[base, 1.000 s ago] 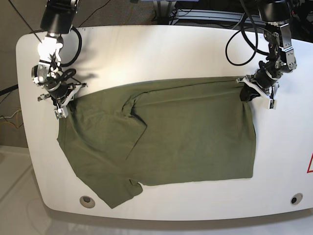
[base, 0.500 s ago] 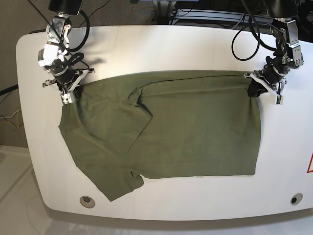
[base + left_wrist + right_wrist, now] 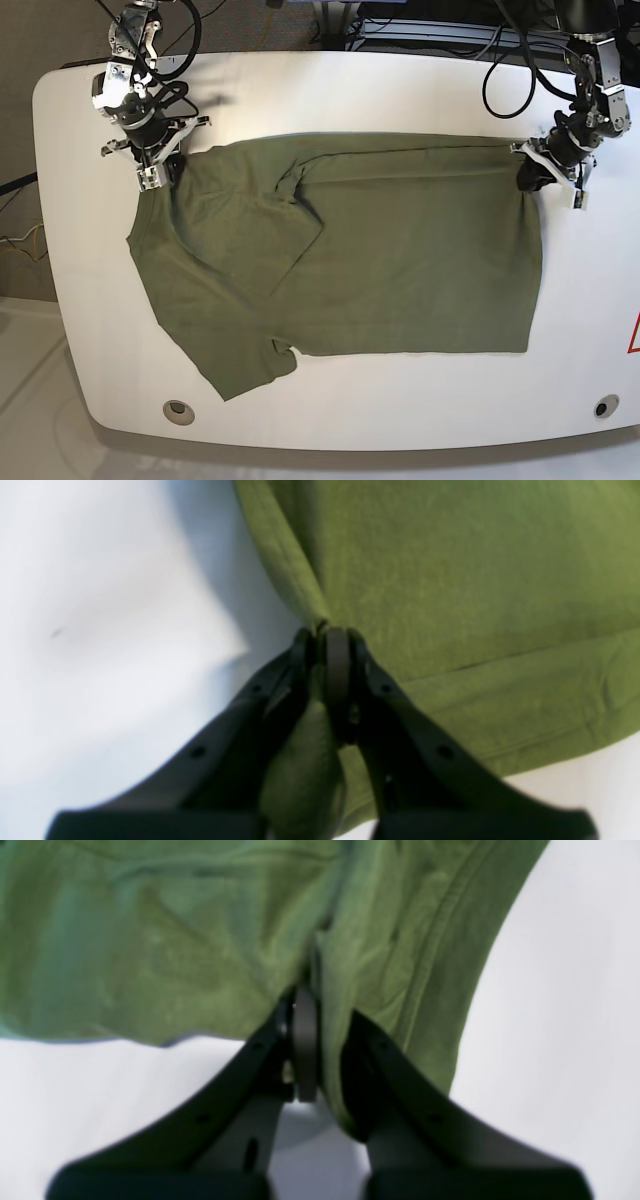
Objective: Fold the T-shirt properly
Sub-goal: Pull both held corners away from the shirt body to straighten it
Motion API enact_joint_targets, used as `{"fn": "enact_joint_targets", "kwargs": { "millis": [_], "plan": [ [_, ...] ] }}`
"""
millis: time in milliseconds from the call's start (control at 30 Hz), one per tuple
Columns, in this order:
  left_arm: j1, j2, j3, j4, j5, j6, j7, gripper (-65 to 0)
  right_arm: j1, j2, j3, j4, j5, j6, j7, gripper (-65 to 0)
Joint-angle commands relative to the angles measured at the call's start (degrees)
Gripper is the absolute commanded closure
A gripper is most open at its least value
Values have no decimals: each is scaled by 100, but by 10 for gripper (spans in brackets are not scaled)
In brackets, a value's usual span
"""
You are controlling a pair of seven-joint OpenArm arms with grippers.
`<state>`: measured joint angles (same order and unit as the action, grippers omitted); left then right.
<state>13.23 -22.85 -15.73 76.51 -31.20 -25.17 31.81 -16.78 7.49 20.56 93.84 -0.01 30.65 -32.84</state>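
Note:
The olive-green T-shirt (image 3: 380, 260) lies spread over the white table (image 3: 330, 90), folded lengthwise with one sleeve (image 3: 240, 365) sticking out at the front left. My left gripper (image 3: 528, 178) is shut on the shirt's far right corner; in the left wrist view its black fingers (image 3: 340, 670) pinch a bunched fold of green cloth (image 3: 450, 580). My right gripper (image 3: 160, 172) is shut on the far left corner; the right wrist view shows its fingers (image 3: 305, 1040) clamped on hemmed fabric (image 3: 175, 940) held just above the table.
Black cables (image 3: 510, 60) loop over the table's back edge behind both arms. Two round grommets (image 3: 179, 410) sit near the front corners. A red mark (image 3: 634, 335) shows at the right edge.
Both grippers have moved toward the table's back and to the right, dragging the shirt's far edge with them. The cloth is pulled straighter and flatter along the top.

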Motion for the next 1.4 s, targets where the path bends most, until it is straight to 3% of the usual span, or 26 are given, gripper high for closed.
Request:
{"fn": "enact_joint_targets", "kwargs": {
  "millis": [0, 467, 1367],
  "plan": [
    [255, -40, -14, -104, 619, 227, 885, 0, -235, -32, -29, -140, -311, 174, -852, 0],
    [888, 92, -463, 380, 619, 227, 885, 0, -472, -6, -20, -149, -320, 174, -835, 0],
    [369, 268, -454, 389, 628, 236, 876, 0, -542, -15, 217, -140, -320, 165, -826, 0]
  ]
}}
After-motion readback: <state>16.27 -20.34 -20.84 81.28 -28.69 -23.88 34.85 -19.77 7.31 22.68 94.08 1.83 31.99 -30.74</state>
